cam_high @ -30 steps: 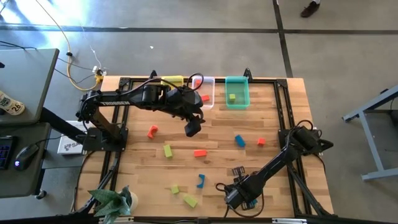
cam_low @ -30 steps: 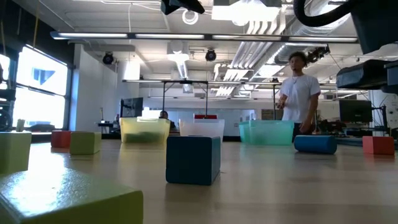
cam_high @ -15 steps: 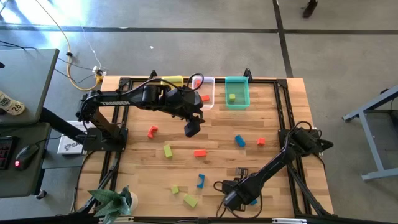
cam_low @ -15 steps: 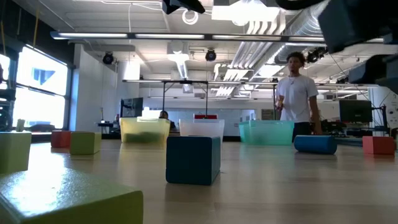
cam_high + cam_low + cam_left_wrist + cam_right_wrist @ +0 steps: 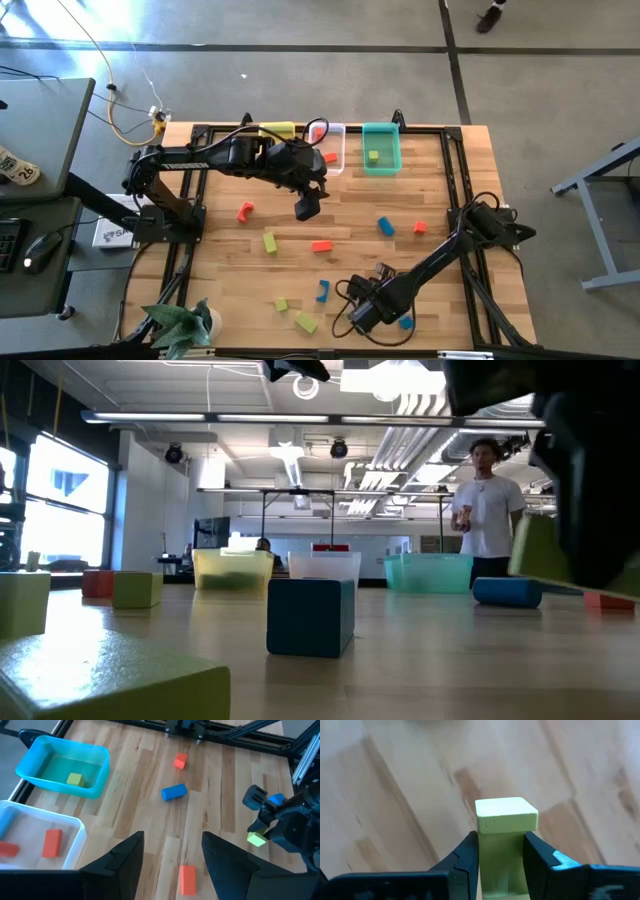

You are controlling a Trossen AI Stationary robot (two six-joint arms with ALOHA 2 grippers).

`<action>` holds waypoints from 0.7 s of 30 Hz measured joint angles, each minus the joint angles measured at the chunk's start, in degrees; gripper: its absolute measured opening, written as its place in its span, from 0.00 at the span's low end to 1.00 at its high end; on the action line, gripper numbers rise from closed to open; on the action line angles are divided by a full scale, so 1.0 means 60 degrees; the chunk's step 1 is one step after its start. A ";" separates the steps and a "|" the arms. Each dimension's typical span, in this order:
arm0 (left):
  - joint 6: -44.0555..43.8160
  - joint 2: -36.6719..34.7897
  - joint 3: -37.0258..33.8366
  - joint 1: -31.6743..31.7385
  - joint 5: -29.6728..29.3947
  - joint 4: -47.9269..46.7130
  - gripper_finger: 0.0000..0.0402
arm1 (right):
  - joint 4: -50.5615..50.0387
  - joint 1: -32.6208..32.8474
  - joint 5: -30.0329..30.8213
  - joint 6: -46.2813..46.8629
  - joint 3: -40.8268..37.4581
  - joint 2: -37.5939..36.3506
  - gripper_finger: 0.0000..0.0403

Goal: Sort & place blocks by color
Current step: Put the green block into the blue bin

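Fingers of the right gripper (image 5: pixel 500 852) press from both sides on a yellow-green block (image 5: pixel 506 827), a squared bar with a flat pale end face that sticks out past the fingertips, clear of the wooden table (image 5: pixel 395 780) beneath it. From the left wrist view the same block (image 5: pixel 256 839) shows as a small bright cube-like end at the tip of the dark right arm, with a blue block (image 5: pixel 275 799) just beyond it.

From above, the right gripper (image 5: pixel 362 315) sits near the front edge of the table (image 5: pixel 440 180). Just beside it lie a blue arch block (image 5: pixel 322 291), a yellow-green bar (image 5: pixel 306 322) and a small yellow-green cube (image 5: pixel 281 304); a blue piece (image 5: pixel 405 323) lies on its other side.

Farther off, the left gripper (image 5: pixel 307 207) hangs over the middle of the table, its fingers (image 5: pixel 127 860) set wide apart and holding nothing. Ahead of them lie a red-orange bar (image 5: pixel 187 879), a blue cylinder (image 5: pixel 173 792) and a red-orange cube (image 5: pixel 180 760). To one side sit a teal bin (image 5: pixel 95 780) with one yellow-green block (image 5: pixel 75 779) inside and a clear bin (image 5: pixel 75 827) holding a red-orange bar (image 5: pixel 52 842).

Beyond the table, in the low view, a person (image 5: pixel 487 510) stands in the room.
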 joint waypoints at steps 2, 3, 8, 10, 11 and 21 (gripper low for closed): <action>0.0124 0.0001 -0.0001 0.0000 -0.0001 -0.0114 0.47 | -0.0008 -0.0134 0.0139 0.0001 0.0081 -0.0017 0.22; 0.0178 0.0001 0.0000 0.0000 0.0000 -0.0176 0.47 | -0.0035 -0.0204 0.0259 0.0005 0.0138 -0.0017 0.22; 0.0419 0.0002 -0.0001 0.0000 -0.0085 -0.0610 0.47 | -0.0487 -0.0619 0.0701 0.0001 0.0417 -0.0024 0.22; 0.0479 0.0004 -0.0001 0.0000 -0.0152 -0.0722 0.47 | -0.0823 -0.0808 0.0831 -0.0002 0.0537 -0.0030 0.22; 0.0479 0.0004 -0.0001 0.0000 -0.0202 -0.0752 0.47 | -0.0988 -0.0912 0.0876 -0.0003 0.0595 -0.0031 0.22; 0.0484 0.0004 -0.0001 0.0004 -0.0590 -0.1286 0.47 | -0.2517 -0.2009 0.1274 -0.1082 0.1089 -0.0035 0.22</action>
